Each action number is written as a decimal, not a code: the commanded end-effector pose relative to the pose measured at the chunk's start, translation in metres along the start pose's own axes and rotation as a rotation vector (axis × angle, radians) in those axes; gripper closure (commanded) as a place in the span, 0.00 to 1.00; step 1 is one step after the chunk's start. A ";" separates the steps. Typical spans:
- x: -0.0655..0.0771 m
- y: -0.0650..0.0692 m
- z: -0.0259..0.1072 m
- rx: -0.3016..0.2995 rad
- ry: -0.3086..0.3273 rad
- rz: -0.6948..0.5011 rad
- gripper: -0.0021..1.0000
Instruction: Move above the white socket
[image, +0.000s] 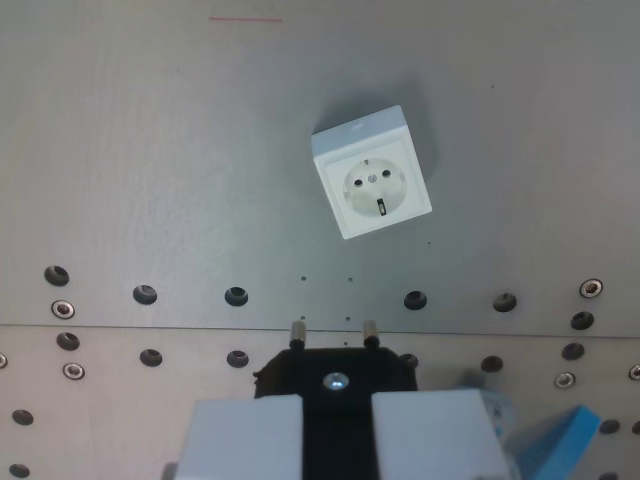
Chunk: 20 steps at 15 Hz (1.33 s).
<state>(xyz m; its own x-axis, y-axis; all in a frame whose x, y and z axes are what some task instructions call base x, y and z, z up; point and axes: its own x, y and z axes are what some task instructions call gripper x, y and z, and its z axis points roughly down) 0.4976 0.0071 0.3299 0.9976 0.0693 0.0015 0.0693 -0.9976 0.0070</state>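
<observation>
The plate (150, 150) fills the whole wrist view, a grey metal surface with a seam running across at about two-thirds down and rows of bolt holes (145, 294) on either side of it. Some holes are bare and dark; others hold bright screws (591, 288). It serves as the work bed, flat and fixed, so whatever sits on it stays put while the arm travels.

The gripper (336, 435) takes up the bottom of the view at 6 o'clock. Its two pale fingers (245, 437) are closed on a black plug (335, 375), one on each flank, with the plug's two metal pins (297, 331) pointing up the view toward 12 o'clock. Held so, the pins lead the way and the camera can sight along them.

The socket (371, 187) lies on the plate at about 1 o'clock from the pins, well apart from them and above the seam. It is a white square box, turned a little off square to the view, face up with its round recess and two pin holes showing. That open face is presumably why the arm must come over it from above, and the twist suggests the wrist may need turning as well.

A blue piece (558, 437) shows at 4 o'clock, just beside the fingers; what it is I cannot tell. Nothing stands between plug and socket: only bare plate and flush holes.
</observation>
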 end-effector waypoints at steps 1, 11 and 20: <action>0.000 0.000 0.000 0.000 0.000 0.000 1.00; -0.001 0.001 0.004 -0.001 0.002 -0.021 1.00; -0.005 0.004 0.023 -0.002 0.044 -0.076 1.00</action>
<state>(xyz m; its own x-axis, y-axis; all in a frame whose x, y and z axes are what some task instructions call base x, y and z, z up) 0.4958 0.0061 0.3134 0.9954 0.0924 -0.0249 0.0926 -0.9957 0.0065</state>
